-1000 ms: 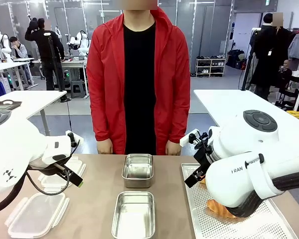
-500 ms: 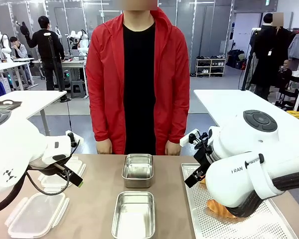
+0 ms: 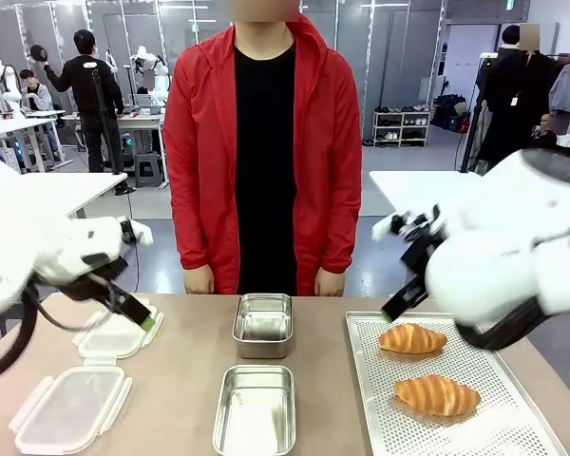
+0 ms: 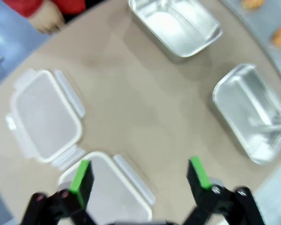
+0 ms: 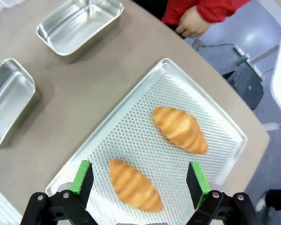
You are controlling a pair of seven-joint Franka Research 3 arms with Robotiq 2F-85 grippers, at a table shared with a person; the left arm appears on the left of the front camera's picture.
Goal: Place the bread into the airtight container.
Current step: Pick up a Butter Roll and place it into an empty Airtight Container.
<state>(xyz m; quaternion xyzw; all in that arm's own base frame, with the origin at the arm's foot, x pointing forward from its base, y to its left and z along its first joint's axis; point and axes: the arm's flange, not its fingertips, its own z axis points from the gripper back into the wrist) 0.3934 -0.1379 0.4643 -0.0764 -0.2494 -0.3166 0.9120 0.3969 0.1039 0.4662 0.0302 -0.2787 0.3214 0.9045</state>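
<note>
Right gripper spread wide and empty, hovering over the perforated metal baking tray. Left gripper also spread and empty, above the clear plastic snap lids.

Change: both arms have lifted since a second ago, uncovering two golden croissants on the tray.

Nothing grasped yet; both arms are still rising. The rectangular steel containers are empty.

Croissant long axes run roughly left-right across the table. The nearer croissant lies diagonal to the finger line, so a wrist roll is probably needed.

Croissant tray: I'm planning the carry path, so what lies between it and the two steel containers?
Only bare tabletop separates the tray from the far steel container and the near steel container, seen in the right wrist view.
</note>
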